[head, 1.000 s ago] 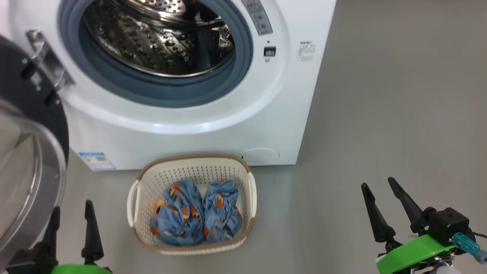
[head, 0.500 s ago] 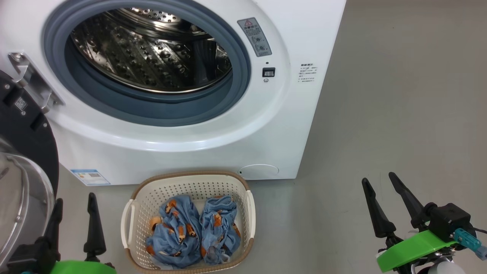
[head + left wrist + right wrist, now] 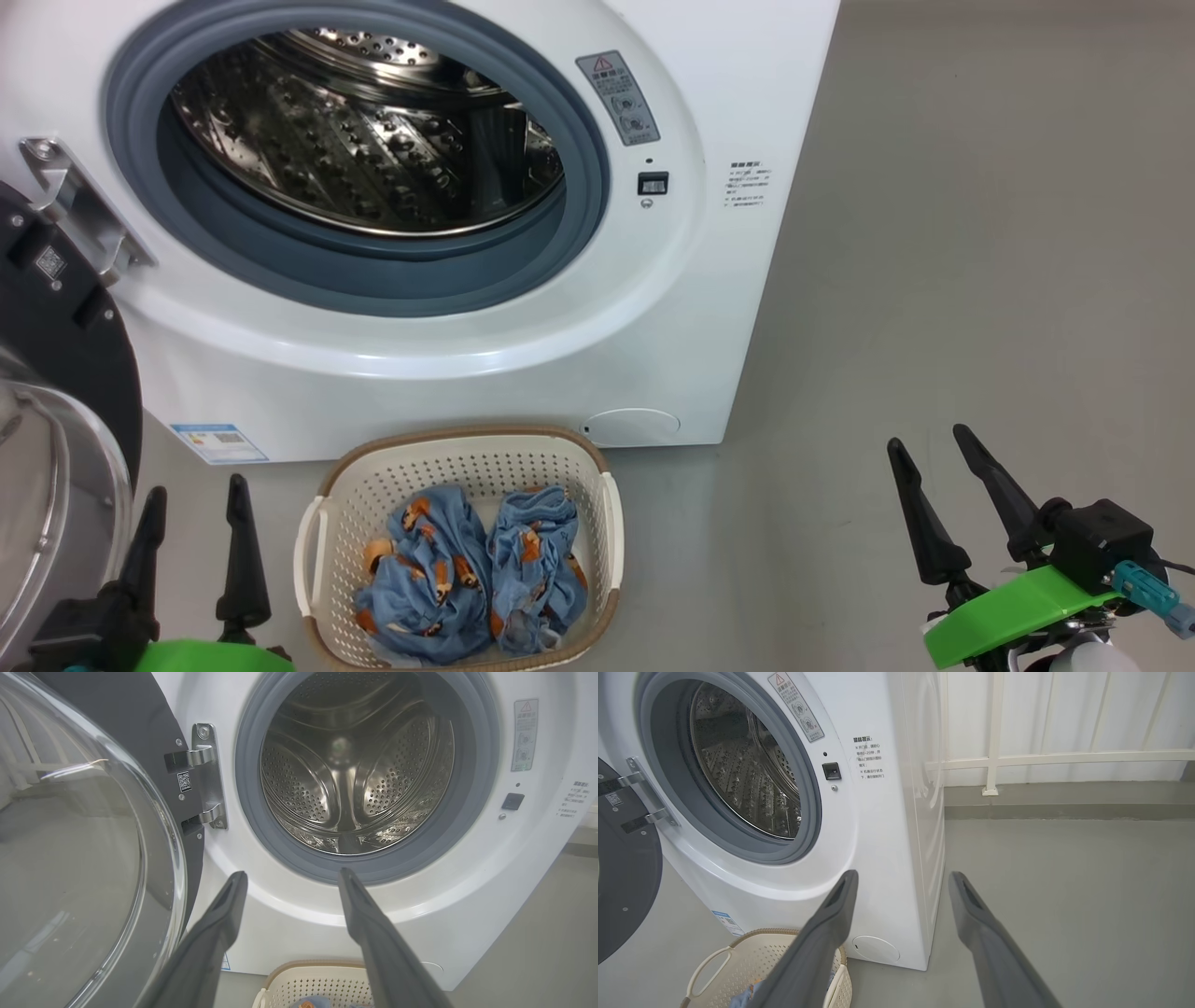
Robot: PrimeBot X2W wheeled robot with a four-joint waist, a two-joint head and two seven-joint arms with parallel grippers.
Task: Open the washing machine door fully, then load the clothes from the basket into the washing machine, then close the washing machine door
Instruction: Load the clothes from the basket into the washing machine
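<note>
Left dark two-fingered pincer [image 3: 198,485] seen shifted slightly right since half second ago; released, nothing held. Right pincer [image 3: 928,437] likewise released, over open grey floor [image 3: 980,280]. Glossy black round door [image 3: 56,355] swung open at left, QR sticker [image 3: 49,263] borne. White front-loading washing machine [image 3: 709,308]: red-triangle warning label [image 3: 618,98], small print unreadable, blue sticker [image 3: 219,443] low. Light-blue printed garments [image 3: 467,569] lain in cream perforated basket [image 3: 467,435], just before machine.
</note>
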